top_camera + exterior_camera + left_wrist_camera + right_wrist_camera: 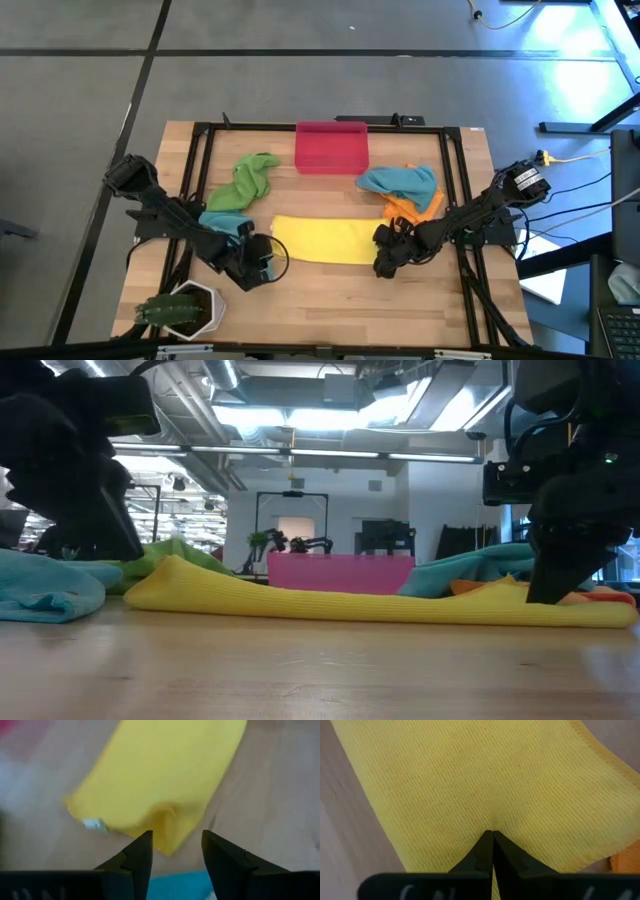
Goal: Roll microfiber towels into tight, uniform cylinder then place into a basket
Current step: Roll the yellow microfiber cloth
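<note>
The yellow towel [322,240] lies folded into a long strip across the middle of the table. My left gripper [175,845] is open at the strip's left end [277,232], with its fingertips on either side of the end's corner. I cannot tell whether they touch it. My right gripper [493,836] is shut on the strip's right end. The red-pink basket [331,147] stands at the far middle. The green towel [248,180] lies far left. One teal towel [225,222] lies under my left arm. Another teal towel [400,182] lies on the orange towel [418,208]. My right gripper pinches the yellow towel's right end [492,826] between its two shut fingers, and the cloth puckers toward the tips. The fingers slant down from the table's right side. The towel lies on the table [560,610]; I cannot tell how many layers are held.
A white hexagonal pot with a green plant [185,308] stands at the near left corner, close to my left arm. A black frame [200,150] runs round the table top. Bare wood [330,300] shows on the near side of the yellow strip.
</note>
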Action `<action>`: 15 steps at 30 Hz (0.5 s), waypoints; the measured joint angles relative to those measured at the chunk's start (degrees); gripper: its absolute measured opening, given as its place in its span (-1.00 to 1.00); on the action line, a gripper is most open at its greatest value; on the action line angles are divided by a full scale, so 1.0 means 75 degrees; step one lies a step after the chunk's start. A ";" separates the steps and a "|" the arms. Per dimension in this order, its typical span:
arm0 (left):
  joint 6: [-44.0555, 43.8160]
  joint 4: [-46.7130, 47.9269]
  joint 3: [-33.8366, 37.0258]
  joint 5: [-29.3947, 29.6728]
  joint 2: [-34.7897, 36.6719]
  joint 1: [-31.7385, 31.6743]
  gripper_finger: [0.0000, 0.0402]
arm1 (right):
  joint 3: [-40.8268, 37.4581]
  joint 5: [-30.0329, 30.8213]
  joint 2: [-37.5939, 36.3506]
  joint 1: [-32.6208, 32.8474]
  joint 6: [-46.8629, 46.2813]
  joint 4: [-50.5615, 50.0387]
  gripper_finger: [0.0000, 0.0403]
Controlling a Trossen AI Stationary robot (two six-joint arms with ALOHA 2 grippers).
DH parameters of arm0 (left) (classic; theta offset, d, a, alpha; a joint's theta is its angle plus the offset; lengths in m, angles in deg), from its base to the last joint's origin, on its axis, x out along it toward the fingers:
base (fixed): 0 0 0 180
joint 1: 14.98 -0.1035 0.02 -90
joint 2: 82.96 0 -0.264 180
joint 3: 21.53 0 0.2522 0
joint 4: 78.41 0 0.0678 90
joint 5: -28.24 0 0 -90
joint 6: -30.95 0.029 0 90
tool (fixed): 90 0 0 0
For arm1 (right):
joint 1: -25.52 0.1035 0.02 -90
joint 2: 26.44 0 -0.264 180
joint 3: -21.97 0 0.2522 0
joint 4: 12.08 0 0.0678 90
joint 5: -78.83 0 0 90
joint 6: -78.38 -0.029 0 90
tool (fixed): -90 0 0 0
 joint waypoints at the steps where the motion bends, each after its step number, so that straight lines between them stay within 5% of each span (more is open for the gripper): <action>1: 0.0159 -0.0121 0.0000 0.0207 0.0020 0.0050 -0.16 | 0.0001 0.0000 0.0000 0.0001 0.0000 -0.0001 -0.94; 6: 0.0782 -0.0822 0.0206 0.0588 0.0313 0.0207 -0.05 | 0.0001 0.0006 0.0000 -0.0001 0.0003 0.0004 -0.94; 15: 0.0528 -0.3239 0.1940 0.0427 0.0836 0.0208 -0.05 | -0.0002 0.0020 0.0000 0.0002 0.0032 0.0027 -0.94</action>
